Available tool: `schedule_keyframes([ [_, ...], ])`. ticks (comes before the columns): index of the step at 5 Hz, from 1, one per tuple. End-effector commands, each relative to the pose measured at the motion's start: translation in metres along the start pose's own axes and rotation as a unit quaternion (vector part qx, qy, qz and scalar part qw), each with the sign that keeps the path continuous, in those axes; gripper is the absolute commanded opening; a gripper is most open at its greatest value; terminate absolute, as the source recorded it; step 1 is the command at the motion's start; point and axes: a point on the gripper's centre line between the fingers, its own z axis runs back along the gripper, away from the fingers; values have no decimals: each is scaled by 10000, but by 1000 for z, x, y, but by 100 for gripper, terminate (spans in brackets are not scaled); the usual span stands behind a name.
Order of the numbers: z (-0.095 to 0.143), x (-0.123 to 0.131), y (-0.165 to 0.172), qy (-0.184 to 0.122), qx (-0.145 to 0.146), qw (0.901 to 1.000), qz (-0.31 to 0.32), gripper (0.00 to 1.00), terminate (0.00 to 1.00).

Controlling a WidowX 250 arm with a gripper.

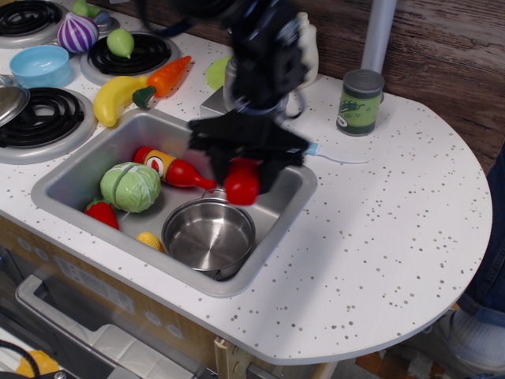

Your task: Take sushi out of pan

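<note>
Gripper fingers clamp the sushi, which hangs below them. It is held above the pan, clear of its rim.

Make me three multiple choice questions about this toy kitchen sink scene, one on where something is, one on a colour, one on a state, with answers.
1. Where is the small glossy red plastic block?
A. in the gripper, above the sink
B. inside the pot
C. on the stove

2. What colour is the bowl beside the burners?
A. yellow
B. light blue
C. black

3. What state is the round shiny steel pot in the rectangular steel sink basin in?
A. holding the block
B. tipped over
C. upright and empty

Answers: 1 A, the block hangs between the black jaws, clear of the pot. 2 B, it shows pale blue. 3 C, its bare bottom is visible.
</note>
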Motion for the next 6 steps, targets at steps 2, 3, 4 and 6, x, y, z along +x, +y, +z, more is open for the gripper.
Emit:
schedule_keyframes([
  [2,19,-10,-69,-294,-804,9958,-311,0,0],
  [3,-1,-17,-72,-452,-909,9940,-401,0,0],
  [4,-19,-20,-70,-651,-925,9928,-405,0,0],
  [6,-30,-20,-69,-833,-1062,9902,-357,100,0],
])
